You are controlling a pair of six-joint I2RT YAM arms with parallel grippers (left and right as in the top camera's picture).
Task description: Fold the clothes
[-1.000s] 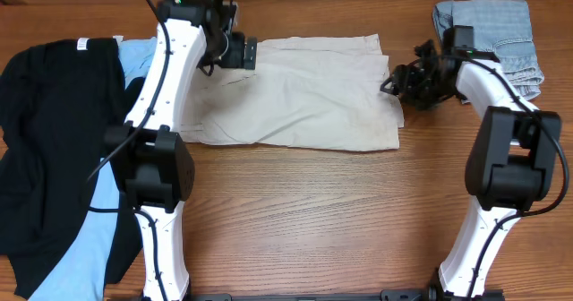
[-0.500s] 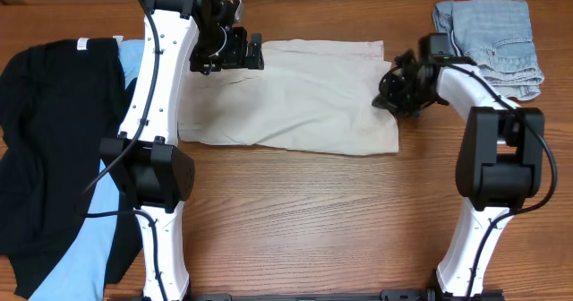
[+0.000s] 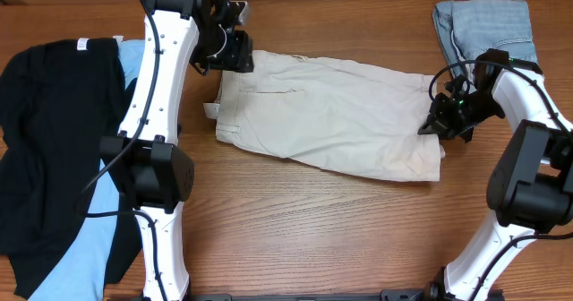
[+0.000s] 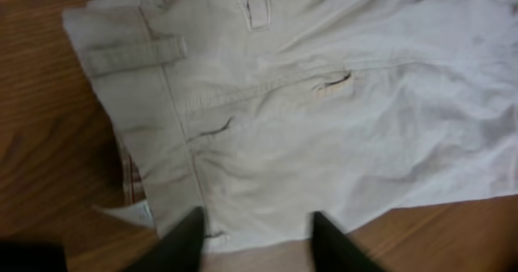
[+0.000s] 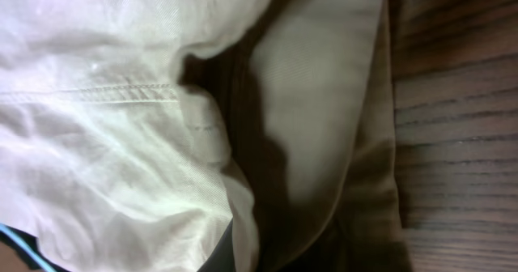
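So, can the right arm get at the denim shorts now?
Probably not yet: the right end effector is shut on the khaki shorts. The denim shorts lie uncovered close by, so after letting go, likely yes.

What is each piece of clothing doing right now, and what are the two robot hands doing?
khaki shorts: lying flat and slanted, wrinkly, right end pinched.
black garment: spread out loose, not folded.
light-blue shirt: unfolded, mostly under the black garment.
denim shorts: folded, off at the far right.
left gripper: open, fingers over the waistband end of the khaki shorts.
right gripper: shut on the khaki shorts' right edge.
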